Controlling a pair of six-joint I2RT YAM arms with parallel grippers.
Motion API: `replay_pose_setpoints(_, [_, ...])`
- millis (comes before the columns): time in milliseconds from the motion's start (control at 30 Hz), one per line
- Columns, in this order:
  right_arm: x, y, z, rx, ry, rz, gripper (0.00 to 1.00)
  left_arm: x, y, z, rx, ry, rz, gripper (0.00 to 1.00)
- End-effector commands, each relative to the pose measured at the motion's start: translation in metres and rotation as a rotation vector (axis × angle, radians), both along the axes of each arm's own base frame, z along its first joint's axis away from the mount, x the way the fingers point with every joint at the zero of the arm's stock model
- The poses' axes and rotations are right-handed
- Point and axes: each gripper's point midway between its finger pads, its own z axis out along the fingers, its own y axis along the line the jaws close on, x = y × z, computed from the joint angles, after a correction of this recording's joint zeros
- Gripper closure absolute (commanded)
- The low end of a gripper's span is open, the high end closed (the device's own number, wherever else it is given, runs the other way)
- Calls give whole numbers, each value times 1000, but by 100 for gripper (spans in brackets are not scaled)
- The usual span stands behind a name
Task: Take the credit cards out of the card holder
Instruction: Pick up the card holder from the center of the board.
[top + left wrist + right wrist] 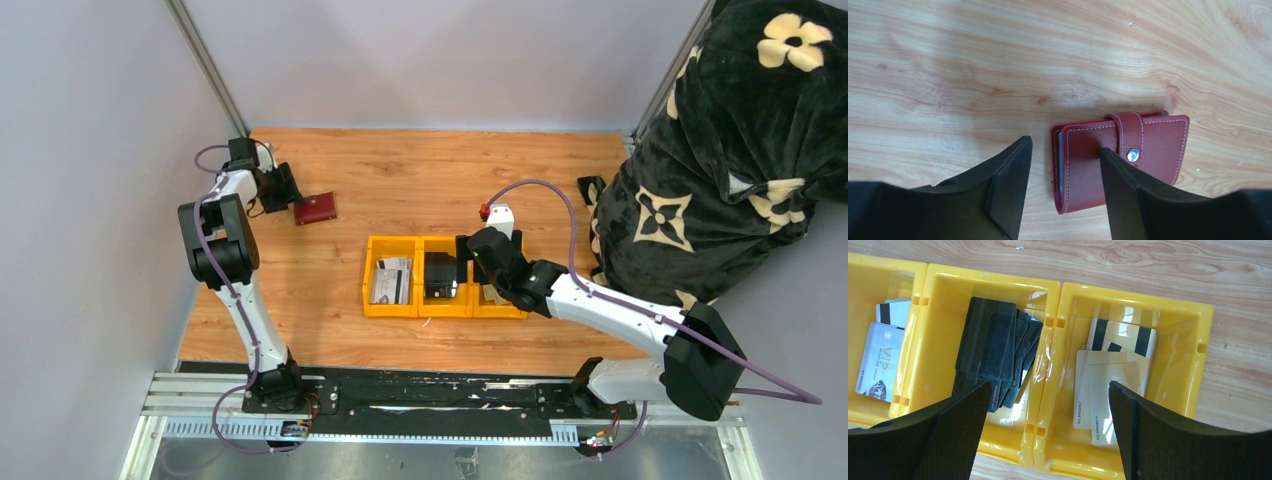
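Holder: maroon leather-look rectangle with pale stitching round the edge and rounded corners. It lies flat on the wood-grain table, far left, well apart from the bins. It is shut: a short strap wraps over its far long edge and snaps to a round metal stud on the top face. In the left wrist view the long axis runs across the frame, slightly tilted; a grey sliver shows between the covers at the left short end.

Left gripper: black matte fingers apart and gripping nothing. One finger stands in front of the holder's face by the stud, the other over bare wood just beside the left end. Contact cannot be told.

Right gripper: textured black fingers spread wide above the bins, gripping nothing.

Bins are three glossy yellow plastic ones in a row. One end bin holds grey-white cards, one with a dark stripe. The middle one holds fanned black cards. The other end bin holds tan cards, two showing dark stripes.
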Motion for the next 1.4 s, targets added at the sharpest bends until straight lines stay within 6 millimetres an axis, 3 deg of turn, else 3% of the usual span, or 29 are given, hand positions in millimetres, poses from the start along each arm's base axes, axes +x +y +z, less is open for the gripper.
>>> replay_pose_setpoints(0, [-10,-3,-7,-5,30,-3,10,-6,-11,7,-85,-7,-19,43])
replay_pose_setpoints(300, [-12,-4,-11,-3,45,-7,10,-4,-22,16,-150,-40,-19,50])
replay_pose_setpoints(467, [-15,-4,-12,9,54,-7,10,-8,-12,8,-93,-15,0,50])
replay_pose_setpoints(700, [-16,-3,-12,18,58,-5,10,-5,2,15,-130,-48,26,46])
replay_pose_setpoints(933, [-16,-3,-13,17,60,-7,10,-5,0,11,-217,-57,16,63])
replay_pose_setpoints(1067, [-16,-1,-15,20,69,-7,10,-5,-7,6,-252,-59,3,63])
replay_pose_setpoints(1233, [-16,0,-17,21,73,-5,10,-7,-15,3,-297,-51,-20,54])
replay_pose_setpoints(1367, [-16,0,-16,25,72,-6,10,-9,-6,-6,-247,-36,7,55])
